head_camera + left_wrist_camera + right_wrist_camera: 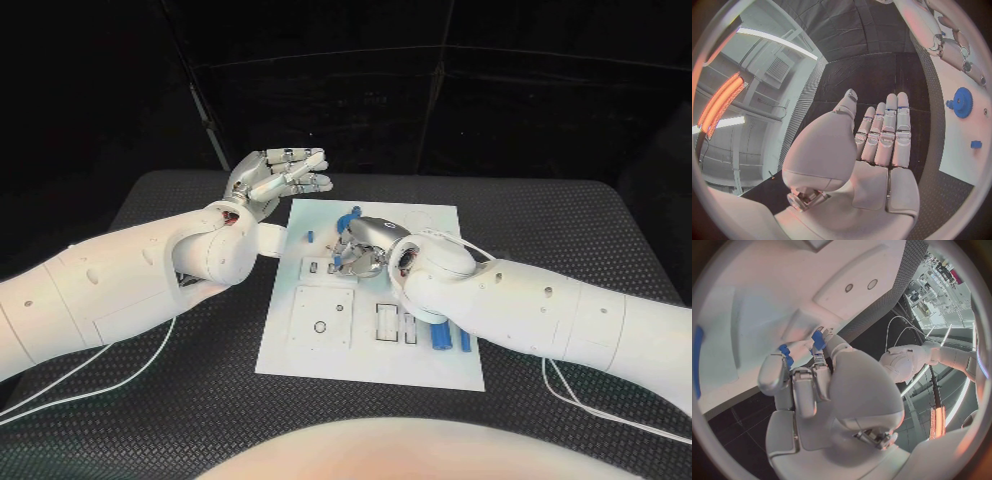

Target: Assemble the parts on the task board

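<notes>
The white task board lies in the middle of the black table. My right hand is curled low over the board's middle. In the right wrist view its fingertips pinch a small blue part close to the board's surface, with a second blue piece beside them. My left hand is raised off the board's far left corner, holding nothing; its fingers are straight. A blue gear and a small blue piece lie on the board.
Long blue bars lie by the board's near right side, partly under my right forearm. Rectangular recesses mark the board's near middle-right. Black matting surrounds the board, and a white cable trails under the left arm.
</notes>
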You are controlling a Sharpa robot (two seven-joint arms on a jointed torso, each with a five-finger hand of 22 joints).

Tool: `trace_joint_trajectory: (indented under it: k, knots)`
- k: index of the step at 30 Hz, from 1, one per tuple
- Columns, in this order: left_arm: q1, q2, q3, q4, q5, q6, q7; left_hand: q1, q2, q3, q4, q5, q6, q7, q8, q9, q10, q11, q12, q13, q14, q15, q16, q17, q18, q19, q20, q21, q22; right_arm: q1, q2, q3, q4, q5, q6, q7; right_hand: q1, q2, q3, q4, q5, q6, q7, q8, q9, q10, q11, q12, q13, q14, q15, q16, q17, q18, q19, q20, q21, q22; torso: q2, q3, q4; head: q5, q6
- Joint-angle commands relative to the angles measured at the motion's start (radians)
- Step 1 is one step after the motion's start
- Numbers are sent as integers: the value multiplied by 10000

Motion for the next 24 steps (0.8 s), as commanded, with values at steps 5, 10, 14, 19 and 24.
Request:
trace_joint_trajectory:
  k: [5, 10, 14, 19, 24]
  knots:
    - [22, 23, 12, 1, -30, 74, 79, 54, 56, -11, -66, -8, 34, 23, -66, 3, -22, -29, -54, -3, 71, 24, -27, 8, 56, 78, -2, -44, -8, 6, 34, -75, -65, -118, 318, -58, -96, -15, 73, 25, -52, 145, -117, 22, 129, -98, 9, -41, 236, 895, -37, -28, 1934, -134, -29, -54, -14, -18, -1, 2, 0, 7, -63]
    - [22, 20, 12, -6, -30, 77, 77, 54, 56, -11, -66, -8, 34, 23, -66, 3, -22, -29, -54, -3, 71, 24, -27, 8, 56, 78, -2, -44, -8, 4, 41, -103, -102, -104, 389, -55, -96, -15, 73, 25, -52, 145, -117, 22, 129, -98, 9, -41, 236, 895, -37, -28, 1934, -134, -29, -54, -14, -18, -7, -2, 8, 5, -93]
    - [22, 20, 12, -12, -30, 81, 76, 54, 56, -11, -66, -8, 34, 23, -66, 3, -22, -29, -54, -3, 71, 24, -27, 8, 56, 78, -2, -44, -8, 2, 33, -112, -115, -110, 446, -52, -109, -33, 72, 22, -64, 139, -115, 18, 128, -98, 12, -40, 239, 894, -35, -29, 1930, -134, -28, -52, -15, -17, -9, -1, 11, 4, -100]
    - [22, 20, 12, -20, -30, 82, 77, 54, 56, -11, -66, -8, 34, 23, -66, 3, -22, -29, -54, -3, 71, 24, -27, 8, 56, 78, -2, -44, -8, -1, 18, -117, -130, -144, 545, -82, -122, -49, 70, 21, -74, 132, -112, 13, 127, -100, 14, -43, 238, 895, -33, -28, 1934, -134, -29, -50, -18, -20, -15, -1, 6, 5, -94]
    - [22, 22, 12, -23, -30, 86, 77, 54, 56, -11, -66, -8, 34, 23, -66, 3, -22, -29, -54, -3, 71, 24, -27, 8, 56, 78, -2, -44, -8, -1, -3, -118, -162, -225, 645, -139, -135, -63, 70, 20, -84, 119, -106, 4, 124, -105, 18, -50, 232, 895, -31, -29, 1931, -133, -32, -48, -22, -26, -13, -1, 7, -3, -105]
